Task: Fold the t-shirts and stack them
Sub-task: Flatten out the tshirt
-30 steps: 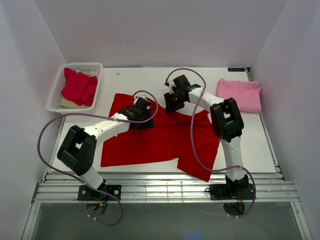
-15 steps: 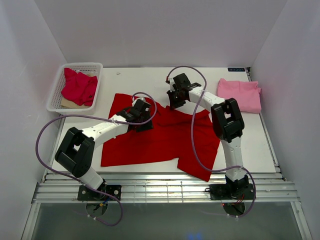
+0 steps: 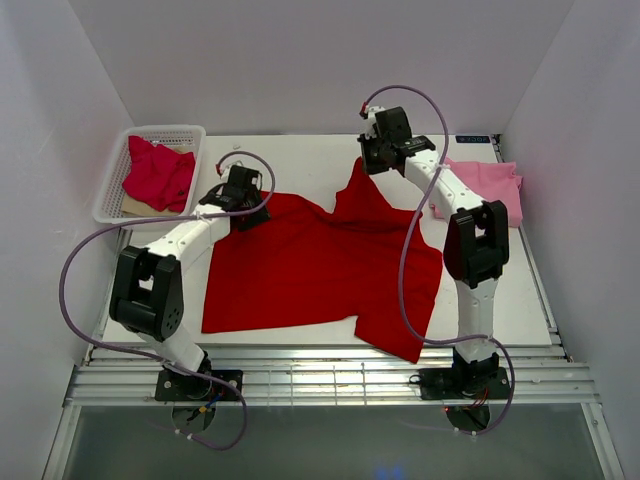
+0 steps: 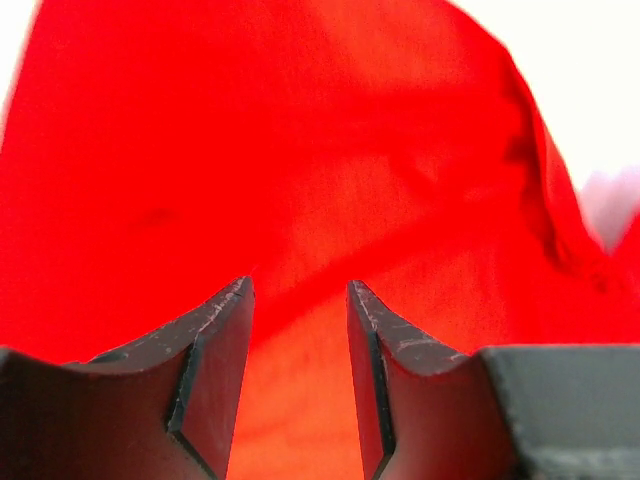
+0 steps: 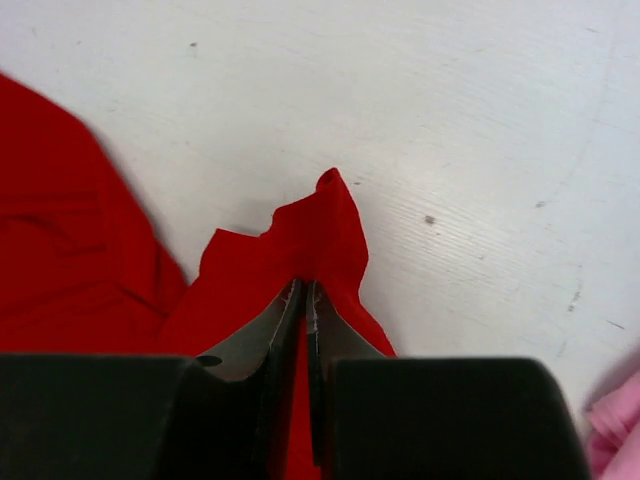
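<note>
While right jaws pinch red shirt (image 3: 300, 270), left jaws gape; at least four shirts total, one basket (image 3: 165, 130).

spread t-shirt (image 3: 310, 265): table (image 3: 300, 160) centre | folded t-shirt (image 3: 490, 190): far right | basket (image 3: 160, 130): far left

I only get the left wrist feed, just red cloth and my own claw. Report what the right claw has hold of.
Observer: The right claw is shut on a small pinch of the bright red t-shirt's edge.
Operator: Give me where that pinch sits.
Observer: At the far side of the table, right of centre. The cloth is drawn into a point toward it, and the rest lies spread out.
Operator: Say what lies near it.
Observer: A pink t-shirt lies folded just to its right, at the table's far right.
</note>
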Robot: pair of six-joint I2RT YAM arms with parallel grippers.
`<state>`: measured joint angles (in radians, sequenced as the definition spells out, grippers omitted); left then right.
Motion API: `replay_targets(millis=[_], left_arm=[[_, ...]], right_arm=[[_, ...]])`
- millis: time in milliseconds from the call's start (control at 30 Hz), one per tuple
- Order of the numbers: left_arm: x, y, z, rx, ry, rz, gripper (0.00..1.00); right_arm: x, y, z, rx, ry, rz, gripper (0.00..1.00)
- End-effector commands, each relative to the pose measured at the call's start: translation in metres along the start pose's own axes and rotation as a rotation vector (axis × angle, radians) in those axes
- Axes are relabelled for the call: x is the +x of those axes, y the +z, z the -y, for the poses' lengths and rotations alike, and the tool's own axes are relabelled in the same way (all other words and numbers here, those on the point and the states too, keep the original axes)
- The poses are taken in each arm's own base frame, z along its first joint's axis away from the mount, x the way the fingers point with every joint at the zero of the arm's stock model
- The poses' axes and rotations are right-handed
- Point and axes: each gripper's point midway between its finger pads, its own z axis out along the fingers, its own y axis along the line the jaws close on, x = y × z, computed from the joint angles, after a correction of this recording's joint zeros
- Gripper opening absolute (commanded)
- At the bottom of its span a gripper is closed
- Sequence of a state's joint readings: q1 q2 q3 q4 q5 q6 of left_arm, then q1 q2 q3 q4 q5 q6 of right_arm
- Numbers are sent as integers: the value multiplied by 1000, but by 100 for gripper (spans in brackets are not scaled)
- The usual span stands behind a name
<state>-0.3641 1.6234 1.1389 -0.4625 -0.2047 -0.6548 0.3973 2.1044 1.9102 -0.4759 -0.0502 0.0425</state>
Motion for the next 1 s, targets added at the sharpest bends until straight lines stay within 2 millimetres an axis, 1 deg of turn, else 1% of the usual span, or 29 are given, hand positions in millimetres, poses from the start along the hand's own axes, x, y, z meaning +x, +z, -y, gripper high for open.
replay_targets(millis=[0,33,67,100,133,167,200,233,267,300,333,367,400,433,467,500,533,567,667,700,733,767,800,833,900,933,967], left_arm=[[-53,7,1,-22,-6,104,53],[-58,11,0,-35,-12,104,52],[-60,25,-9,-66,-25,89,52],[-65,30,-10,-77,-33,95,52],[-78,33,-6,-76,-44,116,52],[-74,49,-11,-100,-41,96,52],[-77,55,-11,-102,-37,95,52],[-85,59,-6,-93,-40,102,52],[-84,66,-6,-93,-40,93,52],[-76,81,-8,-105,-30,67,52],[-78,85,-9,-112,-32,68,51],[-76,91,-12,-123,-34,59,51],[-69,101,-17,-139,-36,38,51],[-66,105,-21,-152,-51,31,51],[-63,110,-27,-166,-61,23,50],[-61,113,-33,-180,-69,16,50],[-56,118,-39,-203,-87,-1,49],[-57,119,-47,-222,-102,-1,49],[-55,124,-60,-252,-122,-12,48],[-57,124,-60,-252,-125,-11,48],[-57,125,-59,-248,-124,-11,48],[-57,125,-59,-246,-121,-15,48],[-58,125,-55,-226,-122,-21,48],[-59,125,-52,-213,-123,-20,48],[-61,124,-45,-179,-128,-20,48],[-63,123,-43,-170,-128,-16,48],[-65,122,-41,-162,-130,-11,48]], right_arm=[[-18,-7,26,69,3,33,11],[-14,1,29,71,7,20,11],[-15,3,36,84,14,22,11],[-16,6,44,115,16,20,11],[-18,11,50,129,20,24,11],[-21,13,61,150,27,29,11],[-22,15,65,155,30,33,11],[-29,19,72,166,41,47,12],[-33,19,85,182,60,59,13],[-37,20,92,186,71,72,13],[-46,23,100,192,83,100,13],[-49,23,113,208,112,115,13],[-52,24,119,215,125,131,14],[-61,25,125,221,135,177,14],[-59,28,133,231,167,189,14],[-60,29,135,240,179,209,14],[-66,26,139,254,189,240,14],[-67,29,145,282,197,277,14],[-78,26,155,331,221,351,16],[-83,25,156,332,227,359,16],[-77,34,158,327,228,338,18],[-78,37,156,309,225,329,21],[-79,36,153,298,220,305,25],[-71,42,154,292,216,274,31],[-63,41,145,255,214,235,37],[-54,35,139,233,220,216,39],[-49,34,126,177,211,208,39]])
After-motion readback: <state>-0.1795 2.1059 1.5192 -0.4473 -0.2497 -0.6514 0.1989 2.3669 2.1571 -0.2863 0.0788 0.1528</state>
